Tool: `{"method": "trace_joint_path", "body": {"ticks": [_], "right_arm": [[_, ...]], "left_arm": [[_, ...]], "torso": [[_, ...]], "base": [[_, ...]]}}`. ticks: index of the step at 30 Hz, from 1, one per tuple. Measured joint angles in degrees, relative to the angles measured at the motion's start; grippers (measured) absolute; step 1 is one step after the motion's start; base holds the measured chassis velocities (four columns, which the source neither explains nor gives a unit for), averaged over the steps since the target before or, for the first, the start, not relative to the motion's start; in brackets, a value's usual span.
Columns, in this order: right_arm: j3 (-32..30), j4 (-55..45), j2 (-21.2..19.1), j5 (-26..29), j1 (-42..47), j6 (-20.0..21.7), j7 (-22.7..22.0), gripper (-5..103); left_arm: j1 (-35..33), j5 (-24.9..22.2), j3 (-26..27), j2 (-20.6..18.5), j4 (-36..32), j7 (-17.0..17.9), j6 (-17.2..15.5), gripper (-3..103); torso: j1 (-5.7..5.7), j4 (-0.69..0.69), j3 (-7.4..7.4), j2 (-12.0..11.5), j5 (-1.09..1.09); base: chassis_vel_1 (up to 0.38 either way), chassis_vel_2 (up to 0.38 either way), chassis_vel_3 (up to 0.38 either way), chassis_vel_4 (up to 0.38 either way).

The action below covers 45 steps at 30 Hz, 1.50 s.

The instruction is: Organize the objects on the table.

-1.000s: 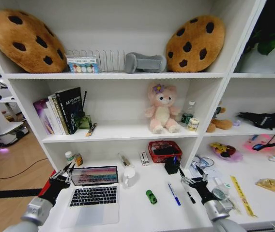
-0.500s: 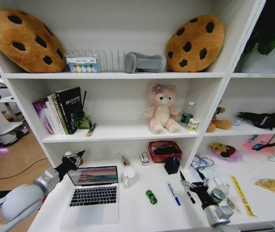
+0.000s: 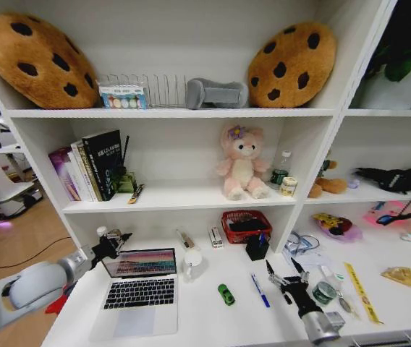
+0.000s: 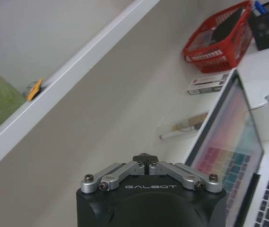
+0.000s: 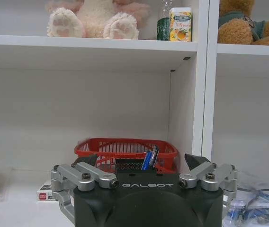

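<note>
at lower left of the head view our left gripper point(image 3: 113, 241) hangs with jaws clenched, empty, at the laptop's point(image 3: 139, 287) upper-left corner. lower right, our right gripper point(image 3: 284, 275) spreads released jaws beside the black pen point(image 3: 285, 295); open table point(image 3: 213, 322) surrounds the green toy car point(image 3: 226, 294).

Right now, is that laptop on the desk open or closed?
Open. The laptop has its lid raised, its colourful screen lit and its keyboard showing; the left gripper is at its top corner.
</note>
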State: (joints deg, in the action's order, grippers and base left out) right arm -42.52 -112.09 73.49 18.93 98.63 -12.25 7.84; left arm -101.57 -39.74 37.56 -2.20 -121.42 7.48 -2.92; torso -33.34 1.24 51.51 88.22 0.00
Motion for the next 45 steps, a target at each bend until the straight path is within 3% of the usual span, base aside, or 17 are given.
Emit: {"method": "trace_joint_path", "body": {"ticks": [8, 16, 22, 29, 35, 41, 43, 45], "right_arm": [[0.0, 0.0, -0.8, 0.5, 0.0, 0.0, -0.5, 100], [-0.2, 0.2, -1.6, 1.3, -0.3, 0.0, -0.8, 100], [-0.2, 0.1, -1.5, 1.5, -0.7, 0.2, -1.0, 100], [-0.2, 0.0, -1.6, 1.4, -1.2, 0.8, -1.3, 100], [0.0, -0.1, -1.7, 1.3, -1.5, 1.7, -1.8, 100], [0.7, -0.9, -1.3, 0.1, -1.5, 2.4, -2.1, 100], [0.7, -1.1, -1.3, -0.2, -1.3, 2.4, -2.1, 100], [0.9, -1.3, -1.2, -1.0, -0.5, 2.4, -2.1, 100]], "left_arm": [[-0.1, -1.4, -3.2, -2.0, -5.6, 1.8, -2.3, 0], [0.3, -1.9, -6.2, -0.8, -10.1, 4.0, -4.1, 0], [-0.5, 2.5, -13.1, 3.3, -11.7, 6.3, -5.0, 0], [-7.8, 7.5, -12.6, 8.8, -10.2, 6.4, -4.6, 0], [-11.2, 13.3, -16.4, 16.4, -6.8, 5.8, -4.1, 0], [-11.9, 15.3, -15.6, 18.9, -5.6, 5.5, -2.6, -1], [-11.3, 15.2, -14.8, 20.3, -5.3, 5.7, -2.3, 3], [-9.3, 12.8, -12.8, 25.0, -5.5, 6.8, -2.3, 11]], "torso": [[0.01, -0.01, 0.00, 0.0, 0.00], [0.00, 0.00, -0.01, 0.0, 0.00], [0.01, 0.00, -0.01, 0.0, 0.00], [0.01, 0.00, -0.01, 0.0, 0.00], [0.01, -0.03, -0.01, 0.0, -0.02], [0.01, 0.01, -0.01, 0.0, 0.01], [0.01, 0.01, -0.01, 0.0, 0.00], [0.01, 0.01, -0.01, 0.0, 0.00]], "base": [[0.000, 0.000, 0.000, 0.000], [0.000, 0.000, 0.000, 0.000], [0.000, 0.000, 0.000, 0.000], [0.000, 0.000, 0.000, 0.000], [0.000, 0.000, 0.000, 0.000], [0.000, 0.000, 0.000, 0.000], [0.000, 0.000, 0.000, 0.000], [0.000, 0.000, 0.000, 0.000]]}}
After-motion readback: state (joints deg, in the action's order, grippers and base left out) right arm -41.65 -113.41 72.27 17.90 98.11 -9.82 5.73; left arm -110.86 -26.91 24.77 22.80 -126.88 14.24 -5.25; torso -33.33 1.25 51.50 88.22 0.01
